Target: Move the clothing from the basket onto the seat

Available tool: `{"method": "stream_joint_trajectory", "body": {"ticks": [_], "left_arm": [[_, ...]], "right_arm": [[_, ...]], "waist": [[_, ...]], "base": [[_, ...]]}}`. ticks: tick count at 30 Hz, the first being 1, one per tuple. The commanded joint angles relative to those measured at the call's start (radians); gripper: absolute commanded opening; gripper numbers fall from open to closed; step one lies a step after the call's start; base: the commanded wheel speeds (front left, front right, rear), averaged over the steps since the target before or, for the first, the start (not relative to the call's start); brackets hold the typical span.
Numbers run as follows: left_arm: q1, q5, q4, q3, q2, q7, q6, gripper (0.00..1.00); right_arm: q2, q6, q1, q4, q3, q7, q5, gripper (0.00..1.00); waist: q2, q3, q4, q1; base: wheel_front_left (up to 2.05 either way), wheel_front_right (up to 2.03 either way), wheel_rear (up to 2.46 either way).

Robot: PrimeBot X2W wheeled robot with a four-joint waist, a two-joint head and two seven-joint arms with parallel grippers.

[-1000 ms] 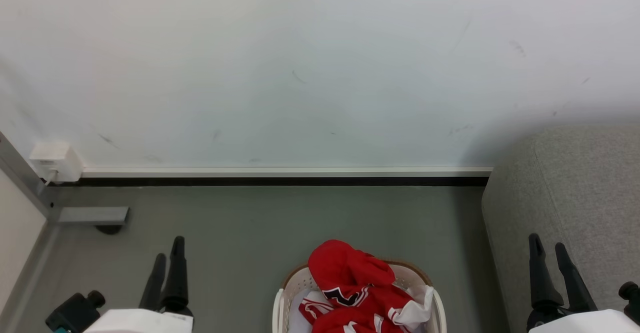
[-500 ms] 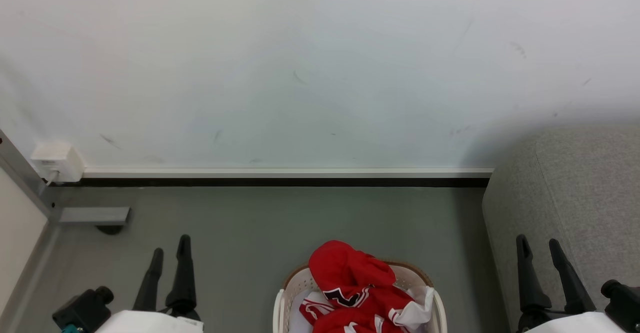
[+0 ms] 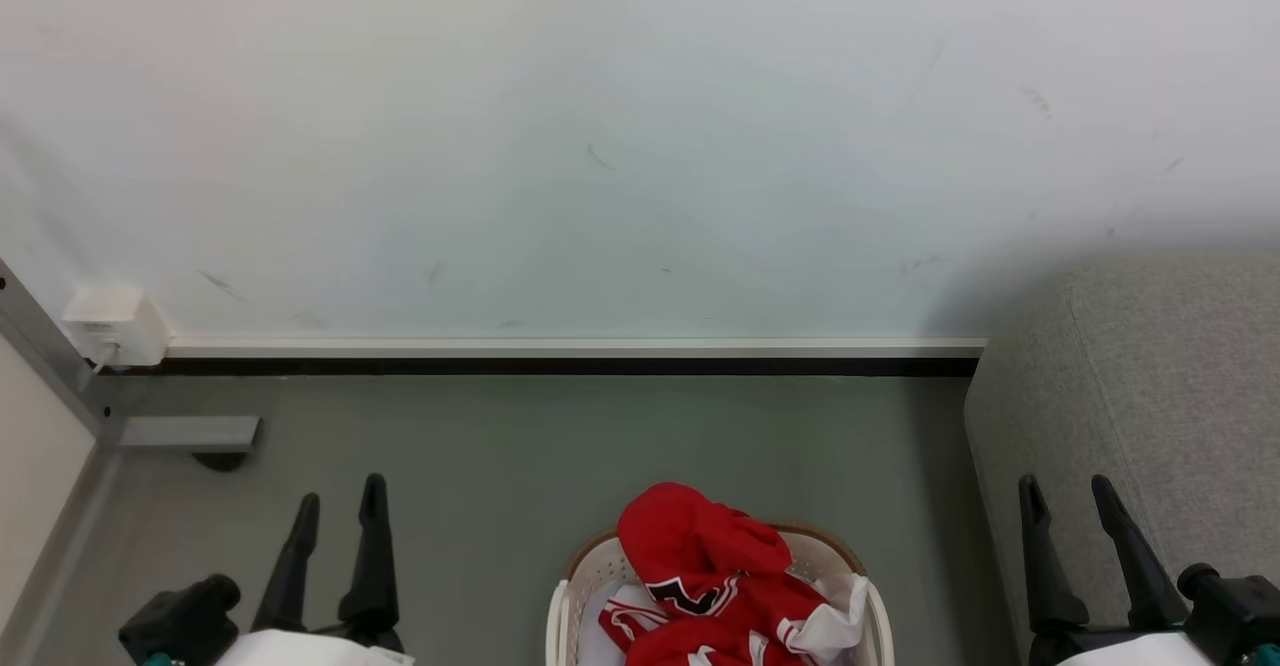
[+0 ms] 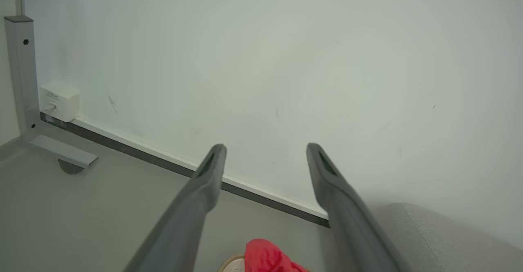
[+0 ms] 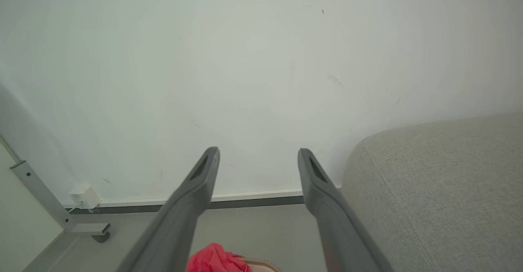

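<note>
The red clothing [image 3: 715,571] with white panels and black lettering is heaped in the cream basket [image 3: 862,586] at the bottom centre of the head view; a red fold of clothing [image 4: 267,257] rises above the basket rim [image 4: 231,261] in the left wrist view, and the clothing [image 5: 216,259] peeks in low in the right wrist view. The grey seat [image 3: 1150,396] stands at the right, its rounded corner [image 5: 429,182] large in the right wrist view. My left gripper [image 3: 340,491] hovers open left of the basket. My right gripper [image 3: 1065,486] is open in front of the seat. Both are empty.
A white wall [image 3: 600,146] with a baseboard [image 3: 570,346] runs across the back. A white wall box [image 3: 110,324] and a grey metal frame foot [image 3: 185,433] sit at the left. Grey floor [image 3: 600,446] lies between the basket and the wall.
Both grippers have shifted: the left one rightward and slightly down, the right one leftward and slightly down in the head view. The clothing and basket have not moved.
</note>
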Motion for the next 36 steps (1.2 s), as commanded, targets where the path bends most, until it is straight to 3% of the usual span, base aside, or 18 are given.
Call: {"method": "stream_joint_trajectory", "body": {"ticks": [1, 36], "left_arm": [[0.001, 0.037, -0.012, 0.006, 0.009, -0.013, -0.006, 1.00], [0.034, 0.332, 0.009, 0.010, 0.010, -0.085, -0.019, 1.00]], "right_arm": [[-0.011, -0.001, 0.005, -0.006, 0.002, -0.009, -0.027, 1.00], [-0.012, -0.002, 0.037, 0.020, -0.012, -0.081, -0.186, 1.00]], "waist": [[0.0000, 0.000, -0.001, 0.0000], [0.0000, -0.006, 0.006, 0.0000]], "base": [[0.00, 0.00, 0.00], [0.00, 0.00, 0.00]]}}
